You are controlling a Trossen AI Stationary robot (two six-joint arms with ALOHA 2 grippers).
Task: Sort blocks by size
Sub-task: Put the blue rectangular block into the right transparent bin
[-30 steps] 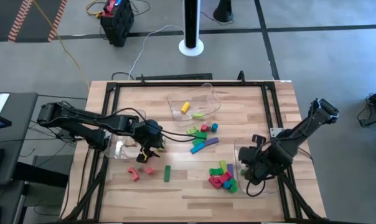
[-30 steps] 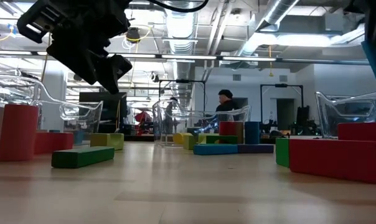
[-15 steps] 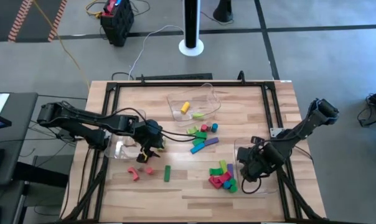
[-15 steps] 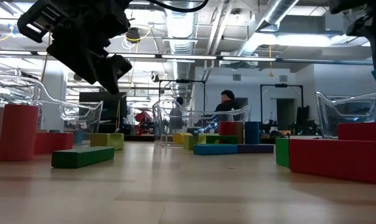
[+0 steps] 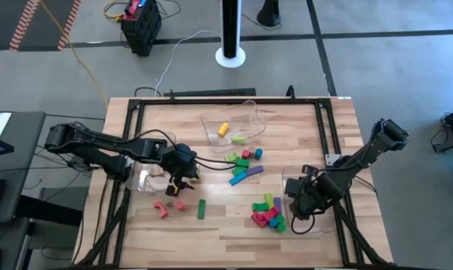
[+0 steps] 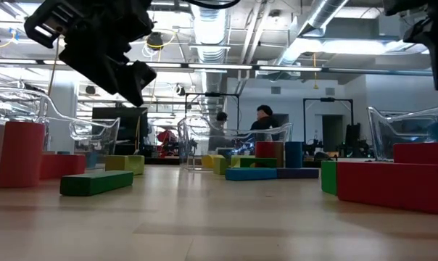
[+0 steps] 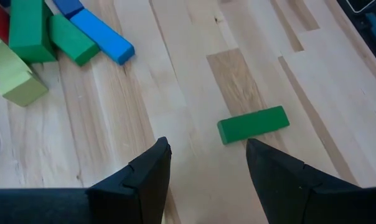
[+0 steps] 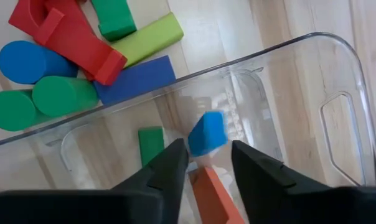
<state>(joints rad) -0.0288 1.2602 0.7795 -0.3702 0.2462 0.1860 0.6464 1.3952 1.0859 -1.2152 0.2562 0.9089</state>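
While the right gripper [image 8: 203, 163] hangs with fingers apart over the clear plastic bin [image 8: 312, 81], a small blue cube [image 8: 206, 133], green block [image 8: 151, 143] and orange block [image 8: 211, 190] sit inside; the left gripper [image 7: 206, 163] is spread above the wooden worktop [image 7: 175, 93] near a green bar [image 7: 253, 124].

The whole pale wooden surface [image 5: 226, 225] is seen from straight overhead. A level view is taken at surface height. Close wrist views look downward; the flat green bar [image 7: 253, 124] is in the left one.

I see a wooden table [image 5: 226, 225], clear bin [image 5: 234, 124] at twelve o'clock, another clear bin [image 8: 312, 81] at four, person [image 6: 262, 119] in the room behind.
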